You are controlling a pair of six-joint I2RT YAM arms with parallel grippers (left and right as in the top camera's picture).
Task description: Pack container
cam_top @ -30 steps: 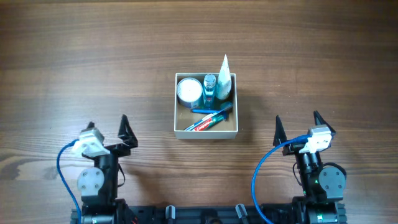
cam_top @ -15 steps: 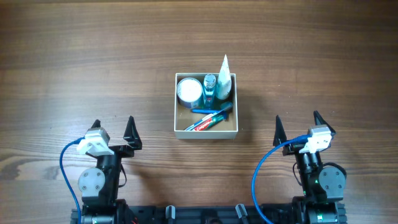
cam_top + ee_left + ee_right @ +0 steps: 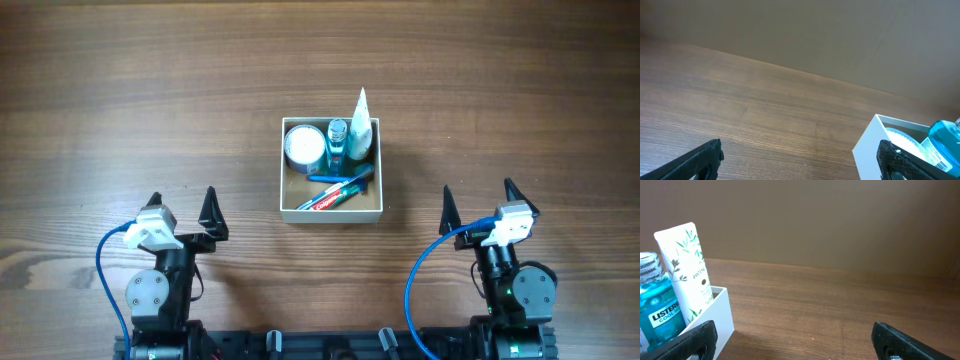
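The container (image 3: 290, 210), a square white-walled box with a tan inside, stands at the table's middle. In it are a round white-lidded jar (image 3: 304, 148), a blue mouthwash bottle (image 3: 337, 143), a white tube (image 3: 361, 125) standing upright, and a toothpaste tube (image 3: 335, 195) with a blue toothbrush lying flat. My left gripper (image 3: 181, 214) is open and empty near the front left. My right gripper (image 3: 479, 205) is open and empty near the front right. The left wrist view shows the container's corner (image 3: 867, 152). The right wrist view shows the mouthwash (image 3: 659, 315) and the white tube (image 3: 687, 270).
Bare wooden table lies all around the container. Both arm bases sit at the front edge.
The left gripper shifted a little to the right between one second ago and half a second ago. Since then nothing has moved. The right arm stayed still.
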